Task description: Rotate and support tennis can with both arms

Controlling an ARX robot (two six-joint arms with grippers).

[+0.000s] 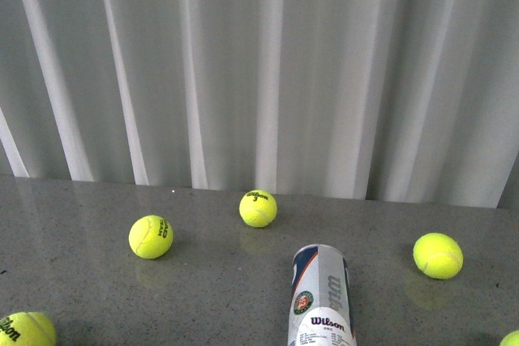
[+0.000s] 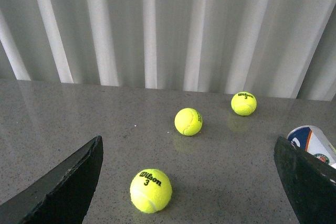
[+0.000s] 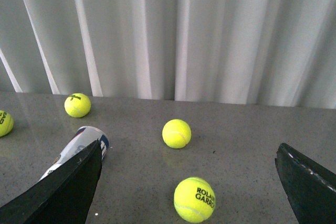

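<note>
As neither arm showed in the front view, step in hand: judged to be the approach, with no contact on the can so far.
Tennis can (image 1: 322,297): lay on its side on the grey table (image 1: 73,208), at the near edge of the front view and a little right of centre. Its Wilson-marked end was nearest the robot and its other end pointed toward the curtain (image 1: 268,70).
Left gripper (image 2: 187,148): jaws were spread wide and held nothing, with table and loose balls beyond them. The can's far end peeked out just beside one finger (image 2: 310,182).
Right gripper (image 3: 189,153): equally wide apart and empty. The can was partly hidden behind one finger (image 3: 63,187).
Tennis balls (image 1: 258,208): five were scattered over the table, all apart from the can, the nearest lying beyond its far end.
Next move: probably called for both grippers to come in on the tube from opposite sides, one closing on it to turn it and the other bracing it.
Risk: the smooth round tube looked likely to roll under a push from one side, so the second arm would need to be in place early.
</note>
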